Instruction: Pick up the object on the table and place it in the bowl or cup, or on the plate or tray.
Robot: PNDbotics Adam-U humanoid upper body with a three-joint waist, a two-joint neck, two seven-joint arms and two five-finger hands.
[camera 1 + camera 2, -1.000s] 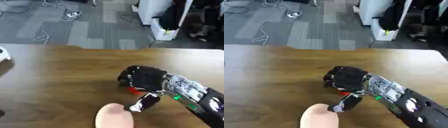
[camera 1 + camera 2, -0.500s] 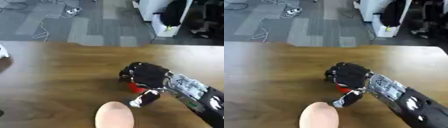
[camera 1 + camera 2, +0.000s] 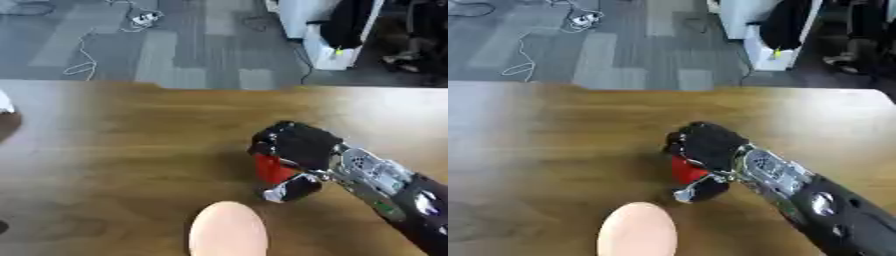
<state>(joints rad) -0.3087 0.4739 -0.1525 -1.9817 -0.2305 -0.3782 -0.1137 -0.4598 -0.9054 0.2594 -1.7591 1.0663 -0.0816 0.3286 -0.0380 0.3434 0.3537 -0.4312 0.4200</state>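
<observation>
A small red object (image 3: pixel 273 169) sits on the wooden table (image 3: pixel 140 135), right of centre. My right hand (image 3: pixel 297 145) comes in from the lower right and is curled over it, fingers round its top and thumb (image 3: pixel 293 189) at its near side. Most of the red object is hidden under the hand. Whether it is off the table I cannot tell. A smooth, pale pink rounded thing (image 3: pixel 227 231) shows at the bottom edge, just in front of the hand. My left hand is in no view.
A white thing (image 3: pixel 5 102) shows at the table's far left edge. Beyond the far table edge lie grey floor with cables (image 3: pixel 87 55) and a white cabinet (image 3: pixel 328 35).
The whole picture has shifted slightly up, so the camera tilted. The right hand has stayed curled over the red object, which shows a little more now.
</observation>
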